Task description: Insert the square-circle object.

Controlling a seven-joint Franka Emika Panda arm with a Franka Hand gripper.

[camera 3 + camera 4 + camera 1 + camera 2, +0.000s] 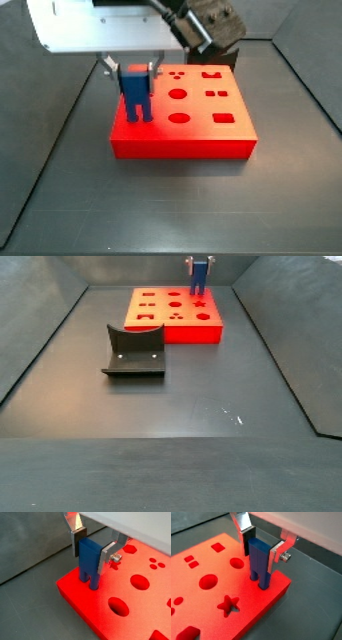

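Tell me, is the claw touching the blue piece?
Touching. In both wrist views the claw fingers press the blue piece on both sides.

We see dark grey table (174, 396), matte, walled on sides. Red block (174, 316) flat on table, toward 12 o'clock in side view. Fixture (134, 353) on table at 7 o'clock from block, well apart. Gripper (138, 68) above block's corner, fingers closed on square-circle object (135, 92), legs in block.
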